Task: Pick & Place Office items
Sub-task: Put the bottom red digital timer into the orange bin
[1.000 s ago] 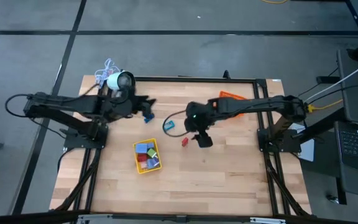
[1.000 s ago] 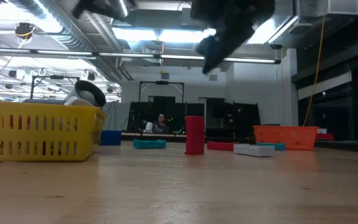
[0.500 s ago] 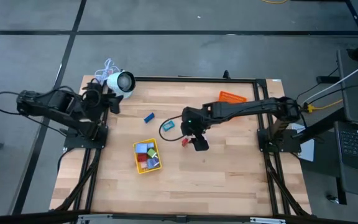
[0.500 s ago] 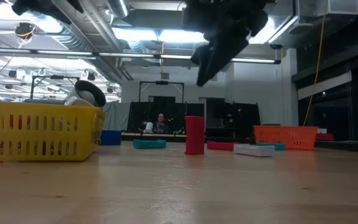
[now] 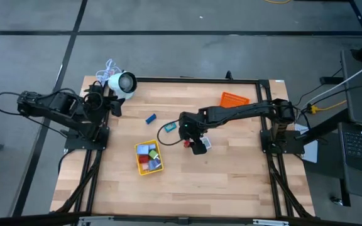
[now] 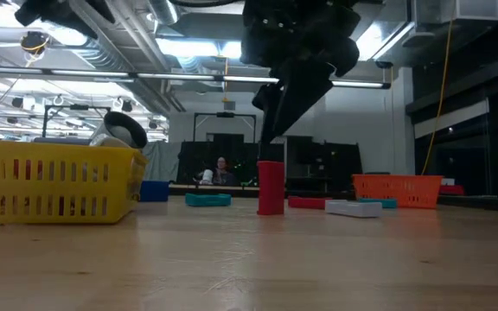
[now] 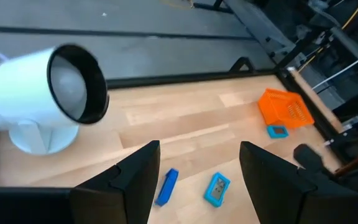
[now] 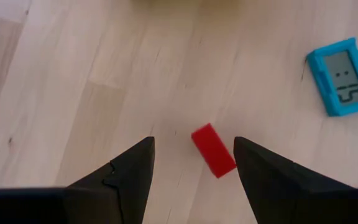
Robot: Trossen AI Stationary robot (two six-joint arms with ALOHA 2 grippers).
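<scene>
A small red block [image 8: 213, 150] stands on end on the wood [image 6: 270, 187], near the table's middle [image 5: 185, 143]. My right gripper [image 8: 192, 149] hovers just above it, open, pointing down, its fingers on either side of the block and clear of it [image 6: 271, 142]. A teal clock piece [image 8: 342, 76] lies flat to the block's left and a little farther back [image 5: 170, 127]. A blue piece [image 5: 150, 117] lies farther left. The yellow tray [image 5: 149, 157] holds several coloured pieces. My left gripper [image 7: 199, 152] waits open at the table's left edge [image 5: 110, 104].
A white round device with a cord [image 5: 121, 83] stands at the far left corner. An orange tray [image 5: 234, 98] sits at the far right, with a light blue piece [image 7: 276, 131] beside it. A white piece [image 6: 353, 207] lies just right of my right gripper. Bare wood stretches toward the near edge.
My left arm has drawn back from the blue piece toward the table's left edge, and the blue piece stays on the wood. My right gripper has moved left and down until it hangs over the red block.
</scene>
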